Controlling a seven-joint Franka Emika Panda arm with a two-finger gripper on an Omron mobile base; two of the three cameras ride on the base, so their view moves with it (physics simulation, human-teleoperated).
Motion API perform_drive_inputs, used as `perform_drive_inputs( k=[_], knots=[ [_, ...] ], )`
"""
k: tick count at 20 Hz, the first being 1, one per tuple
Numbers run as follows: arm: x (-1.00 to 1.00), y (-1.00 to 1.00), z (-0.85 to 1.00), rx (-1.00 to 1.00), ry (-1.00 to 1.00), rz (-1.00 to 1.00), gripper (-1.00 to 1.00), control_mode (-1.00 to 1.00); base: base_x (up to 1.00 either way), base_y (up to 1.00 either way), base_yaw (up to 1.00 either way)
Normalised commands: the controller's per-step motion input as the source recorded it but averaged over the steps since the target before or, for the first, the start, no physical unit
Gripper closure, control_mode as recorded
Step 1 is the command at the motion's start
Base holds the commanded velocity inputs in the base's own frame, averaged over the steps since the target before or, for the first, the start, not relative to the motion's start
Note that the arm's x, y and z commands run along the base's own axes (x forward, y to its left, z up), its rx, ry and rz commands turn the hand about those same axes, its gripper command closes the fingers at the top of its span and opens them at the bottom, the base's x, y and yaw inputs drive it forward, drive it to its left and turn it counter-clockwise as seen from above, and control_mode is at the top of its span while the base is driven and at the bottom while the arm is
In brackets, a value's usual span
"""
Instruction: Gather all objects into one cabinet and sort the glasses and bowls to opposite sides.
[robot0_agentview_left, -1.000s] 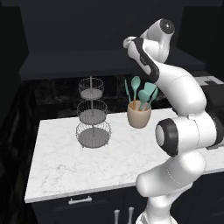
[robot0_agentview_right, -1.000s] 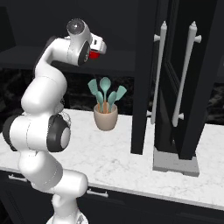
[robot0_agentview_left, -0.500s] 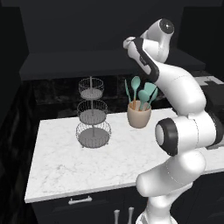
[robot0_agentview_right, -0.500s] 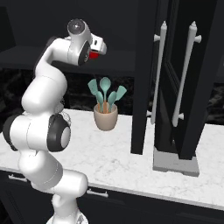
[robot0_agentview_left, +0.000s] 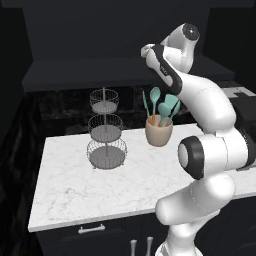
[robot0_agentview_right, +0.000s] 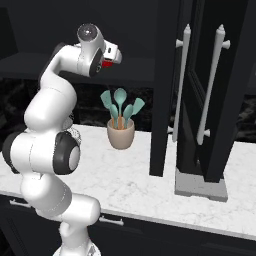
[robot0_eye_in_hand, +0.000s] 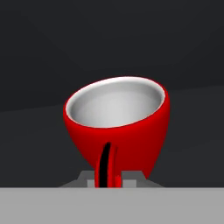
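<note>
The fingers (robot0_eye_in_hand: 106, 168) are clenching on a small red cup (robot0_eye_in_hand: 117, 124), the two grey tips gripping its handle from either side. In the hand view the cup is sitting straight ahead of the hand, its pale inside tipped up toward twelve o'clock against dark surroundings. From the right base view the hand is reaching high, and a patch of red is showing at its end (robot0_agentview_right: 107, 62), at about eleven o'clock from the beige utensil pot (robot0_agentview_right: 120, 134) standing on the white marble worktop (robot0_agentview_right: 150, 190).

This reads as the gathering step: one of the glasses is being gripped up high, ready to be carried. Whether it is resting on a shelf or already lifted clear cannot be told.

The tall black cabinet (robot0_agentview_right: 210, 90) with long silver bar handles (robot0_agentview_right: 211, 85) is standing at three o'clock from the arm. The next move calls for drawing the cup back level, swinging it toward the chosen cabinet, and setting it at one side, leaving the opposite side for the bowl.
</note>
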Motion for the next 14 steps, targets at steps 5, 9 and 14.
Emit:
perform_drive_inputs(
  k=[5, 9, 14],
  knots=[
    [-0.14, 0.0, -0.01, 0.0, 0.03, 0.0, 1.0, -1.0, 0.0, 0.0, 0.0],
    [-0.8, 0.0, 0.0, 0.0, 0.01, 0.0, 1.0, -1.0, 0.0, 0.0, 0.0],
    [-0.99, 0.04, 0.0, 0.0, 0.0, 0.0, 1.0, -1.0, 0.0, 0.0, 0.0]
  ],
)
